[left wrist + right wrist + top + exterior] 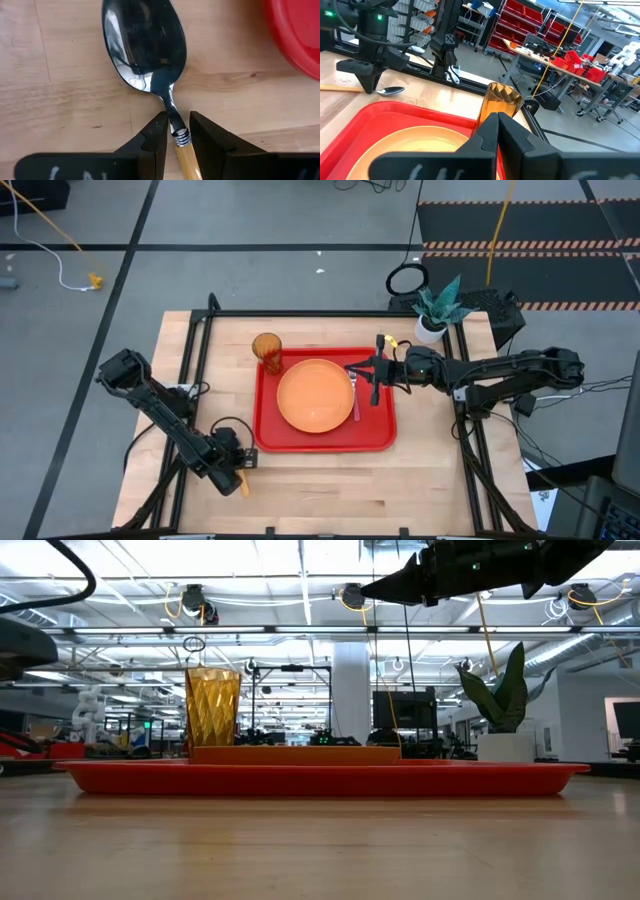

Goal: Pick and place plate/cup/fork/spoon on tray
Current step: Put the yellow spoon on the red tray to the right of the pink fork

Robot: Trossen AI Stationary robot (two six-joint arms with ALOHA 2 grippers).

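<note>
The red tray (325,438) lies mid-table with the orange plate (315,395) on it. The amber cup (266,350) stands upright at the tray's far left corner. The fork (356,402) lies on the tray just right of the plate. The spoon (145,45) lies on the wood near the tray's near left corner, and also shows in the right wrist view (390,91). My left gripper (179,135) is down at the spoon, part open around it. My right gripper (352,368) hovers shut and empty above the tray's right part, over the fork's far end. My left gripper has the spoon between its two fingers where the metal neck meets the orange handle (181,135). The fingers (155,137) come from above, pointing down, and lie across the spoon. The spoon lies flat on the table, bowl up.
A potted plant (436,308) stands at the table's far right corner. A black frame (195,370) runs along the table's edges. Bare wood lies between the tray and the near edge.
</note>
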